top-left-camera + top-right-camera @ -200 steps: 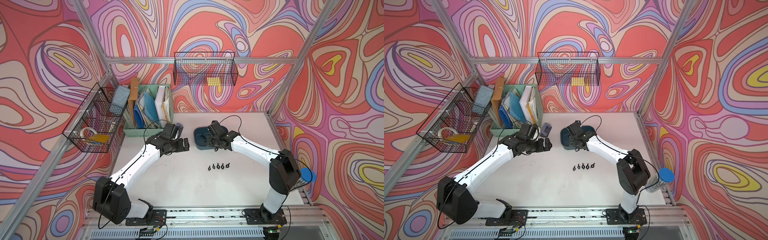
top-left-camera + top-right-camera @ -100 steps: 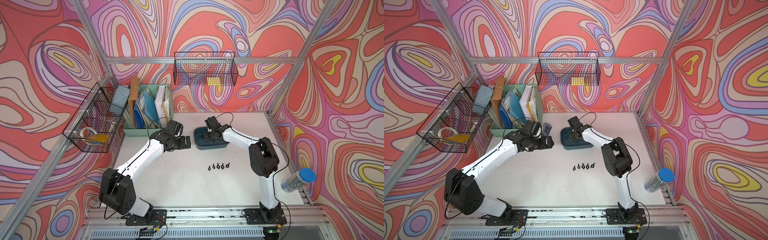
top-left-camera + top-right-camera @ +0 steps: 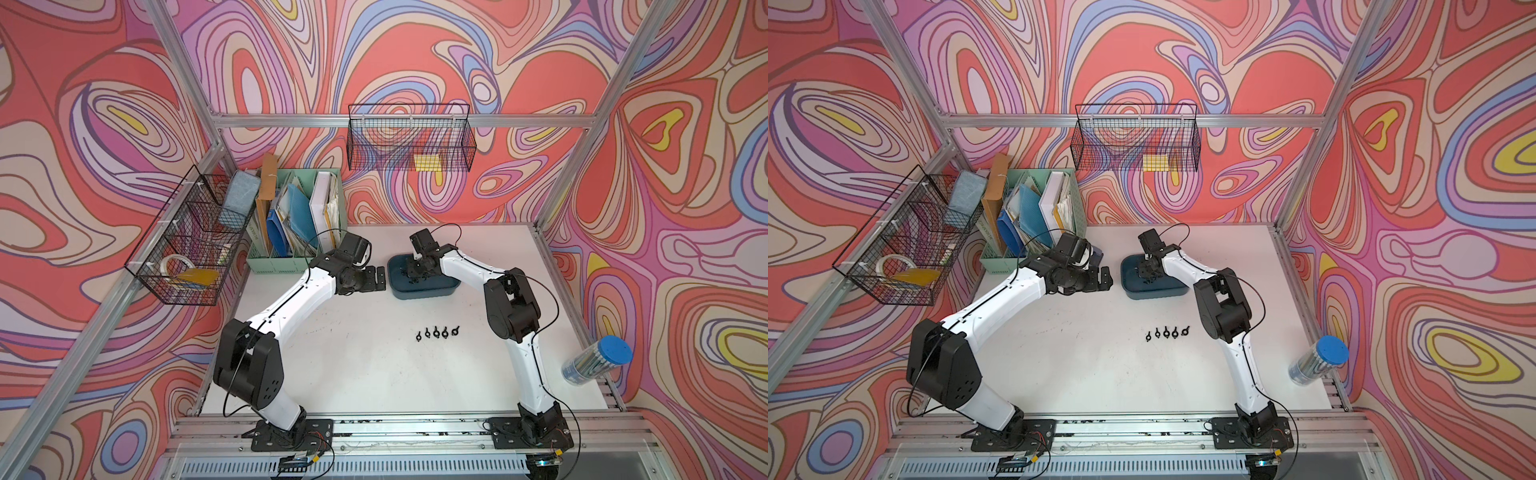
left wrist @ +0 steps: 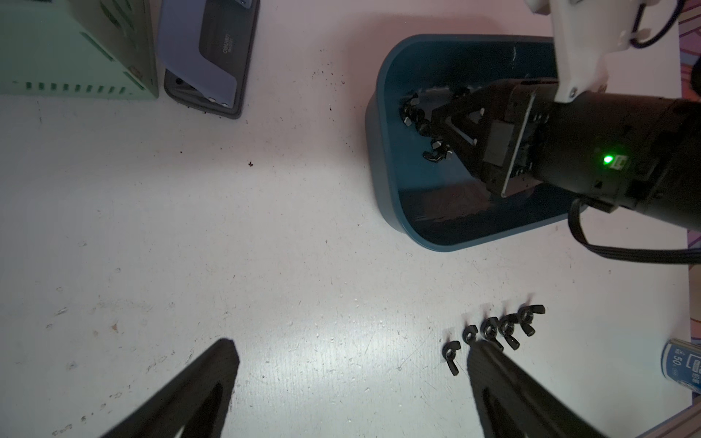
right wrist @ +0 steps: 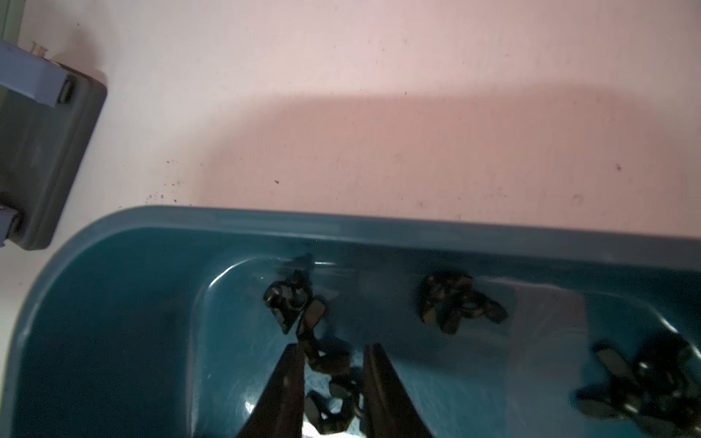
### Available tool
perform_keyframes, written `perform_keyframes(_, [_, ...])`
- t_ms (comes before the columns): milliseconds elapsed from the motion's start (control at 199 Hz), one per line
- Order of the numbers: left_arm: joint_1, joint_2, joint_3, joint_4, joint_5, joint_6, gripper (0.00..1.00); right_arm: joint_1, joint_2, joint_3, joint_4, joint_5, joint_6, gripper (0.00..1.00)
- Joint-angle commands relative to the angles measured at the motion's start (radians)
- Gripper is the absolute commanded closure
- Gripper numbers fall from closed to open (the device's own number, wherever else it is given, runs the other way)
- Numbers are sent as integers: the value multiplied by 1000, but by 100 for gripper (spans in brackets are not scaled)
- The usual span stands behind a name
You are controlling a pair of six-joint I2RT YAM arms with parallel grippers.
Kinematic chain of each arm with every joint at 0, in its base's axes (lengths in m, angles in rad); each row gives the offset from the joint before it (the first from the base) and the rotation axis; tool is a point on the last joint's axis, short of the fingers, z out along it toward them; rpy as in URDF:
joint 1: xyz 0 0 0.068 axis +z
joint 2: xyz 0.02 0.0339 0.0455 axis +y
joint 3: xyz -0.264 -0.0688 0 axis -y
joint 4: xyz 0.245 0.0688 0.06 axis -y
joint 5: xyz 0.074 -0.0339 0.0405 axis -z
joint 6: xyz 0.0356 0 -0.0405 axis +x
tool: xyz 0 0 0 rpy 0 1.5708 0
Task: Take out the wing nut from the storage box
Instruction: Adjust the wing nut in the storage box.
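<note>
Right arm (image 3: 513,307) has folded inward, uncovering a blue-capped tube (image 3: 596,361) at lower right. Right gripper (image 5: 333,352) is down in the storage box (image 3: 424,293), mid-frame in both top views. Its jaws are narrow around a clump of wing nuts (image 5: 330,366); gripping or not, cannot tell. Left gripper (image 4: 351,347) gapes, empty, just left of the box. Row of five wing nuts (image 3: 436,332) lies on the table (image 3: 353,374).

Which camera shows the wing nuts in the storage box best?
Right wrist view: wing nuts close-up on the storage box floor, some between the right gripper fingers. Left wrist view shows a few beside the gripper; in both top views, mere specks.
</note>
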State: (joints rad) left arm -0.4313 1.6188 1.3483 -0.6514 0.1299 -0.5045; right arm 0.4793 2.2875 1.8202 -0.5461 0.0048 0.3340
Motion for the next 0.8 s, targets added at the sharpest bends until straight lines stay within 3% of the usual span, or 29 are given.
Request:
perform_keyframes(0, [5,29,35,-19,21,9,1,-24,12,14,0,-9,6,71])
perform_keyframes(326, [5,41,46,-16,26,3,1,-38,50,54,-11,-46,-11,71])
perform_keyframes(797, [5,38,40,-11,40,-1,1,-70,-41,-9,0,99,20,64])
